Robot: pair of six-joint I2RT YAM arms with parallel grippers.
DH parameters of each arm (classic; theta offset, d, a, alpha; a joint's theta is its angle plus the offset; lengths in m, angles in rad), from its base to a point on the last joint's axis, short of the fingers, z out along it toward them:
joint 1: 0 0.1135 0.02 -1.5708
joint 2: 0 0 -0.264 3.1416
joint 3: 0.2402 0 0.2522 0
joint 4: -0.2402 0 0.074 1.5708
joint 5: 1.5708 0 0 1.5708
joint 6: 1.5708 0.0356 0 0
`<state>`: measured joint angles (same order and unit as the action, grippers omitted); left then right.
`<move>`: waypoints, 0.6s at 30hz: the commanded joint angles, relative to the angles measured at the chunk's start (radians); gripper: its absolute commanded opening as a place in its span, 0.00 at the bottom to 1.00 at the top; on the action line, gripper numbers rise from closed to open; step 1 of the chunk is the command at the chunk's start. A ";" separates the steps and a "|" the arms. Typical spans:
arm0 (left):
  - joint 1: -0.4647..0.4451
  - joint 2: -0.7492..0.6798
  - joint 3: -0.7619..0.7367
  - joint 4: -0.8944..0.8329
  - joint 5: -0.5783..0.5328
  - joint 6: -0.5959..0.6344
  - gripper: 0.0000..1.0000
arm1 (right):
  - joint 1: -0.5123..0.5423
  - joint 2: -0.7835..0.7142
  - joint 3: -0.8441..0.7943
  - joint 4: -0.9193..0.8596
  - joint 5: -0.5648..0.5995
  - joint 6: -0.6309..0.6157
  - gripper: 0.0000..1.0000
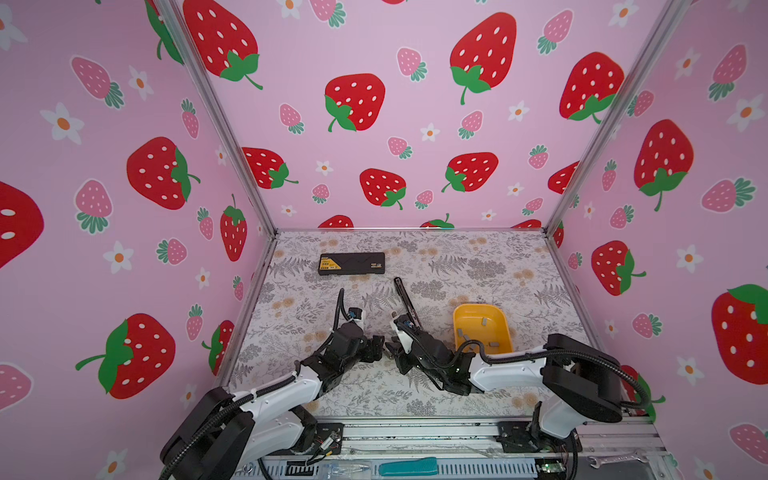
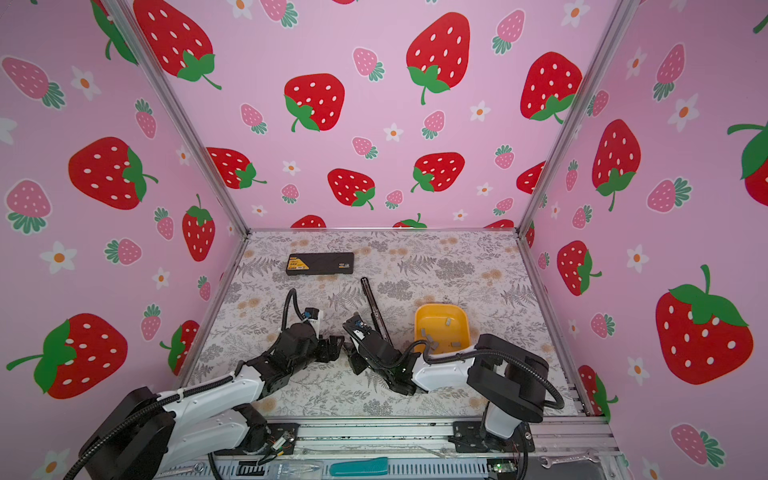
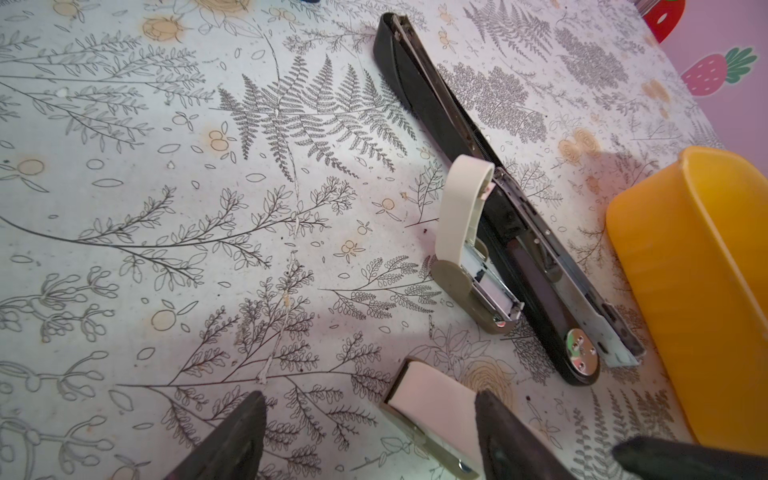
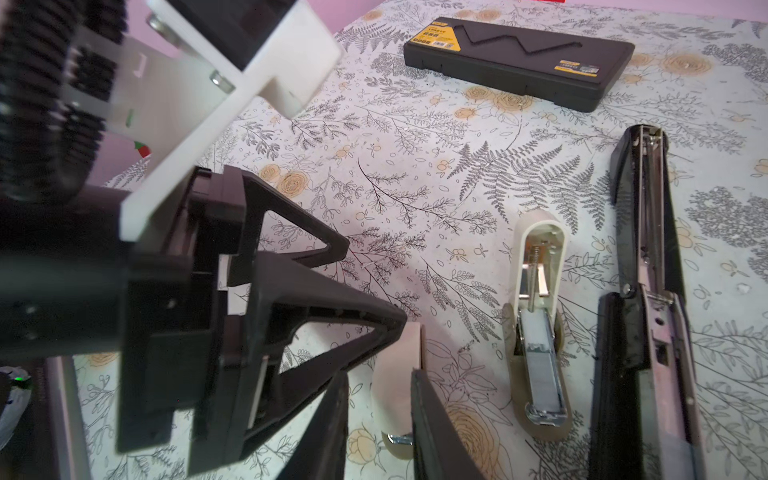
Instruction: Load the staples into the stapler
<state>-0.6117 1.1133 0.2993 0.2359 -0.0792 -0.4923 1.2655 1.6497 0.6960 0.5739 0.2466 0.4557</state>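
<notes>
Staples (image 1: 484, 321): small flat grey metal strips, loose in the yellow plastic tray (image 3: 706, 270), on the outer side of the right pincer, behind its wrist and well apart from both sets of fingertips; none is held.
Right pincer (image 4: 379, 374): straddles the small closed white plastic stapler (image 3: 432, 411) with a narrow gap; we cannot tell whether it is clenched on the body or just short of it.
Left pincer (image 3: 370, 399): released, fingers wide, facing the right pincer tip to tip, with that same stapler just inside one finger.
Crowded stapler: we judge that two pincers around one small stapler could knock fingers together, or skid it across the flower-printed bench (image 3: 124, 208).
Stapler body: it looks smooth and rounded, so a squeeze off its middle could squirt it out or tip it.
Stapler lid: it is shut; we think prying it up without the left pincer bracing the base could flip the whole thing.
Open staplers: a second small white stapler (image 4: 538, 332) with its lid raised sits just beyond the right pincer's fingertips, and a long black metal stapler (image 4: 642, 332), also opened, lies just past that; a sweep of the wrist could strike either.
Tray floor: the staples lie flat on it and give little to pinch; we expect scraping, a snapped strip, or the tray shoved aside.
</notes>
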 commanded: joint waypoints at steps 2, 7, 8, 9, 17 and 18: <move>-0.003 0.011 -0.013 0.025 -0.013 0.013 0.81 | -0.009 0.032 0.032 -0.024 0.032 0.027 0.27; -0.003 0.022 -0.012 0.034 -0.003 0.012 0.81 | -0.011 0.065 0.030 -0.026 0.032 0.041 0.26; -0.003 0.022 -0.013 0.034 -0.002 0.011 0.81 | -0.011 0.068 0.027 -0.025 0.028 0.042 0.26; -0.005 0.017 -0.016 0.035 -0.002 0.012 0.81 | -0.011 0.072 0.023 -0.022 0.028 0.044 0.26; -0.006 -0.007 -0.052 0.074 0.010 0.021 0.81 | -0.011 0.092 0.002 -0.006 0.027 0.061 0.26; -0.006 -0.008 -0.056 0.077 0.011 0.022 0.81 | -0.011 0.094 -0.001 -0.004 0.027 0.063 0.26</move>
<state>-0.6125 1.1187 0.2531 0.2794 -0.0742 -0.4877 1.2583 1.7241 0.7063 0.5602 0.2615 0.4969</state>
